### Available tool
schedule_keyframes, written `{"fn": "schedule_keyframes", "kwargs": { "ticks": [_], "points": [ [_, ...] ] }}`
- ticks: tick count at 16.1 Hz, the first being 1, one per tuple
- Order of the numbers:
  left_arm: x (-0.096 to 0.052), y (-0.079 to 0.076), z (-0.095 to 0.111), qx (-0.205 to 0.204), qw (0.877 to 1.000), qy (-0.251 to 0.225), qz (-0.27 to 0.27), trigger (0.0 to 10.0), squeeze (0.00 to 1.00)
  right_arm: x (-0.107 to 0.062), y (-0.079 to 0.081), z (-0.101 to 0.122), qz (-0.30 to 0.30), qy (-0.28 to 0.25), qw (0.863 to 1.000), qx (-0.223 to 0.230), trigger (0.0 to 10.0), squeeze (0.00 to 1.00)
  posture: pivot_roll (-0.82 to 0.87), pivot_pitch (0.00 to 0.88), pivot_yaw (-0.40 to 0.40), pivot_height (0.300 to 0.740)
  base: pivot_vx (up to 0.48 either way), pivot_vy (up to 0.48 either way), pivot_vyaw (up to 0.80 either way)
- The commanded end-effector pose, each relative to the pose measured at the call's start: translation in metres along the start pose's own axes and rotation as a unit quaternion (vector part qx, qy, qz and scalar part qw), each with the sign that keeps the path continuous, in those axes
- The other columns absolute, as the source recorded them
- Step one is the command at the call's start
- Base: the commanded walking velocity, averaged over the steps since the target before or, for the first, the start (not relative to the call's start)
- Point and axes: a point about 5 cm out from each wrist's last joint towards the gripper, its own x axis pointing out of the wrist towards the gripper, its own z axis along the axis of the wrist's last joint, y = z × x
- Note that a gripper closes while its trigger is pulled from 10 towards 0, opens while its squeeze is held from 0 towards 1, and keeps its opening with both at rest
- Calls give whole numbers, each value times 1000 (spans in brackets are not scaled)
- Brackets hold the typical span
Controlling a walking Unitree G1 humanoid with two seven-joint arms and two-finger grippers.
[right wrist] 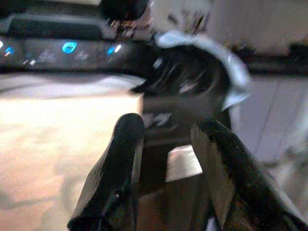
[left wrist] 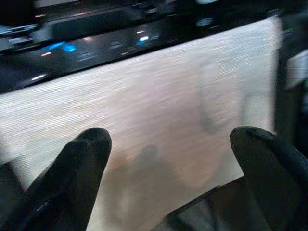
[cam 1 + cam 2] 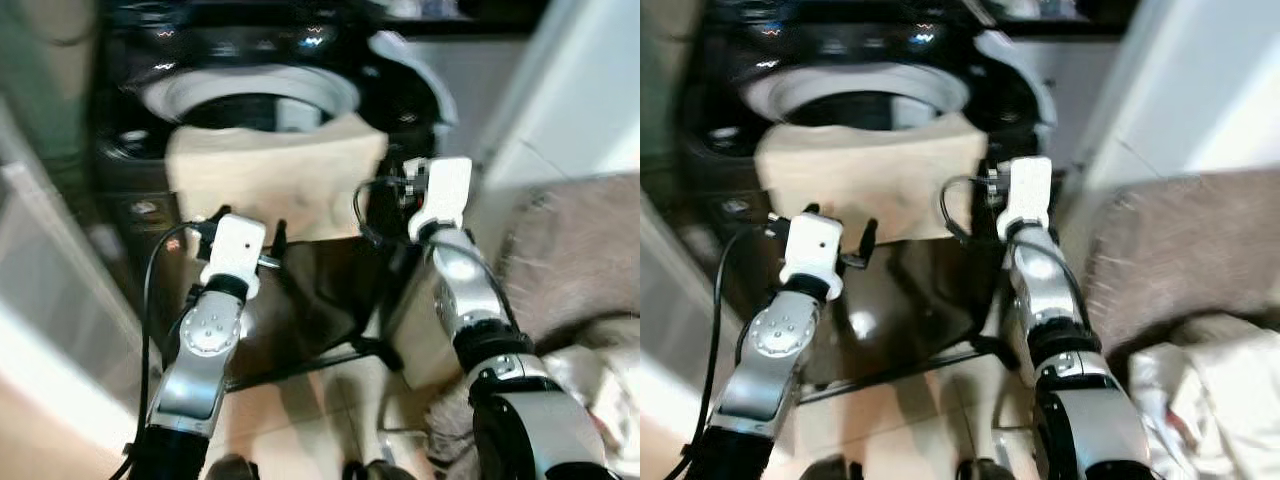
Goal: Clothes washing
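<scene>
Beige cloth [image 3: 275,180] draping over washer [image 3: 130,150] rim, upper centre of frame. Left gripper [image 2: 168,159] jaws gaping wide, empty, facing it. Right gripper [image 1: 166,163] jaws parted, empty. Soft, light; pinching hanging edge.

A white wall panel [image 3: 590,90] rises at about two o'clock in the eye views, its edge slanting down toward the middle. Below it, at three o'clock, lies a broad brownish-grey fuzzy blanket or cushion [image 3: 575,250]. A crumpled heap of white and cream cloth [image 3: 1215,385] sits just beside that at four to five o'clock, touching its lower edge. A pale tiled floor [image 3: 300,420] shows at six o'clock, and a thin dark metal bar [image 3: 300,365] crosses it at a slant. At nine o'clock a pale, blurred upright surface [image 3: 45,270] runs down the edge; what it is cannot be told.
</scene>
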Motion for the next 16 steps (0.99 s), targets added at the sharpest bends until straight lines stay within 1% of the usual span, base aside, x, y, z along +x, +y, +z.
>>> {"fn": "schedule_keyframes", "kwargs": {
  "ticks": [1, 3, 4, 5, 6, 7, 8, 9, 10, 12, 13, 14, 15, 16],
  "points": [
    [1, -3, 0, -5, 1000, 0, -9, 10000, 0, 1, 1, 5, 7, -11, 1000, -17, 10000, 0, 87, 6, -36, 740, 0, 0, -681],
    [3, -2, -1, -7, 1000, -1, -8, 10000, 0, 2, 4, 14, 19, -27, 999, -22, 10000, 0, 91, 5, -34, 740, 0, 0, -691],
    [3, -2, -1, -6, 1000, -2, -6, 10000, 0, 3, 6, 20, 27, -41, 998, -35, 10000, 0, 94, 4, -37, 740, 0, 0, -694],
    [3, -1, -1, -7, 1000, -2, -3, 10000, 0, 3, 9, 31, 38, -74, 994, -73, 10000, 0, 97, 5, -39, 740, 0, 0, -694],
    [3, -1, -2, -7, 1000, -2, 0, 10000, 0, 4, 12, 45, 46, -119, 987, -101, 10000, 0, 97, 5, -38, 740, 0, 0, -725],
    [3, -1, -2, -8, 1000, -1, 3, 10000, 0, 6, 15, 71, 48, -181, 974, -126, 10000, 0, 95, 3, -40, 740, 0, 0, -731],
    [3, -2, -2, -8, 1000, -2, 2, 10000, 0, 10, 10, 87, 34, -206, 970, -127, 10000, 0, 95, 2, -41, 740, 0, 0, -744],
    [4, -2, -2, -8, 1000, -3, 2, 10000, 0, 13, -1, 94, 3, -207, 971, -117, 10000, 0, 93, 1, -42, 740, 0, 0, -744],
    [4, -2, -2, -8, 1000, -3, 1, 10000, 0, 14, -6, 96, -9, -206, 972, -114, 10000, 0, 93, 1, -42, 740, 0, 0, -744],
    [5, -4, -2, -11, 1000, -4, -4, 10000, 0, 13, -44, 93, -108, -186, 967, -138, 10000, 0, 87, 2, -39, 740, 0, 0, -747],
    [5, -4, -2, -11, 1000, -4, -6, 10000, 0, 9, -54, 91, -138, -187, 960, -153, 10000, 0, 87, 2, -39, 740, 0, 0, -756],
    [5, -4, -2, -12, 1000, -5, -9, 10000, 0, 4, -63, 86, -165, -176, 957, -162, 10000, 0, 87, 2, -39, 740, 0, 0, -756],
    [6, -5, -2, -13, 1000, -5, -11, 10000, 0, 1, -67, 76, -183, -151, 958, -160, 10000, 0, 72, 0, -30, 740, 0, 0, -750],
    [6, -6, -2, -13, 1000, -6, -13, 10000, 0, 1, -66, 71, -184, -140, 961, -154, 10000, 0, 67, 0, -26, 740, 0, 0, -750]
  ]
}}
